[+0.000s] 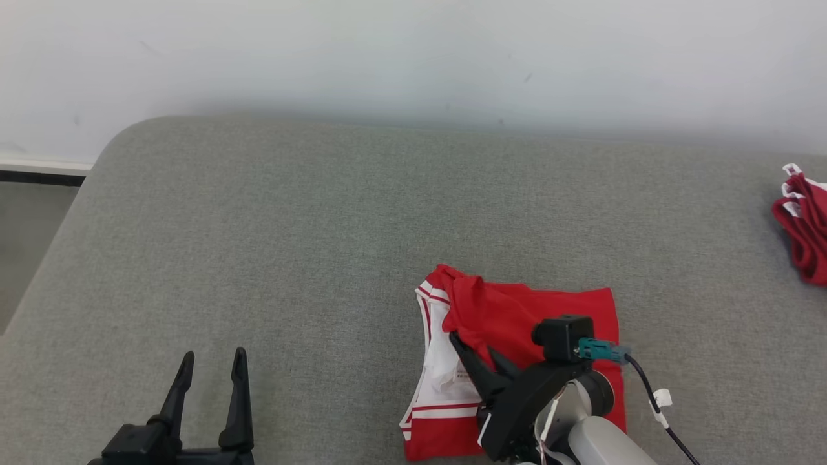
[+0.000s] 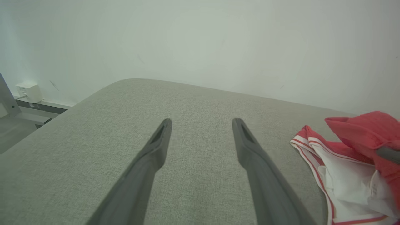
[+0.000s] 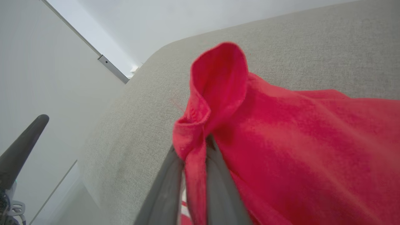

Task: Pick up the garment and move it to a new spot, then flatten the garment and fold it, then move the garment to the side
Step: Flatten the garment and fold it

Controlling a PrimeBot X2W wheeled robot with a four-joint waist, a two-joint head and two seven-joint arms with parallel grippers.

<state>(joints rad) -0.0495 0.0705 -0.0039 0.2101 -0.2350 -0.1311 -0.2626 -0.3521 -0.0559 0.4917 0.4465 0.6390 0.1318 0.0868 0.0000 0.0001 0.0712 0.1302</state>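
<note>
Altogether two red garments lie on the grey fabric-covered padded surface (image 1: 291, 258), well apart from each other. One, the red garment with white-striped trim and a white inner side (image 1: 517, 310), sits in the near right part of the head view. It is roughly folded into a squarish packet, with its white side and two striped bands showing along its left edge. The second red garment with white edging (image 1: 804, 226) is bunched at the far right edge of the surface, partly cut off by the frame.

Two grippers are in sight, each with two long dark fingers. The right gripper (image 1: 471, 345) is over the near garment with its jaws almost closed, pinching one fold of red cloth. In the right wrist view that fold stands up in a loop above the two fingers (image 3: 215, 187). The left gripper (image 1: 213, 361) is at the lower left, spread wide and holding nothing, over bare surface and well apart from the garment (image 2: 343, 162). A plain white wall (image 1: 387, 51) rises behind the surface
</note>
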